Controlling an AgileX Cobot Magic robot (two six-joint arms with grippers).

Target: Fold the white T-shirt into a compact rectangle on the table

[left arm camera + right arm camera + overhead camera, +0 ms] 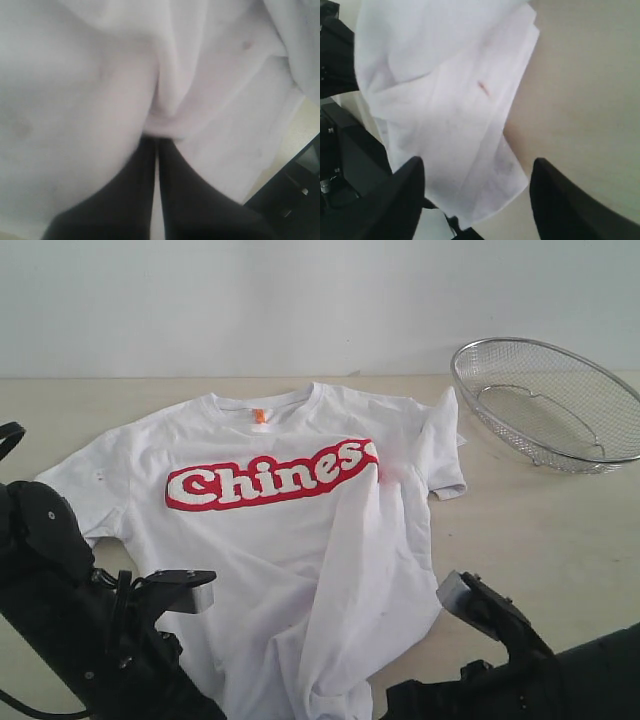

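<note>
The white T-shirt lies front up on the table, showing its red lettering and orange neck tag. Its right side is folded in over the middle, covering the end of the lettering. In the left wrist view my left gripper is shut on a puckered fold of the white T-shirt. My right gripper stands half open, and a loose corner of the shirt lies between its fingers without touching them. Both arms come in at the near edge in the exterior view.
A silver wire-mesh basket stands at the far right of the table. The left arm and the right arm fill the near corners. Bare beige tabletop shows beside the shirt's right edge.
</note>
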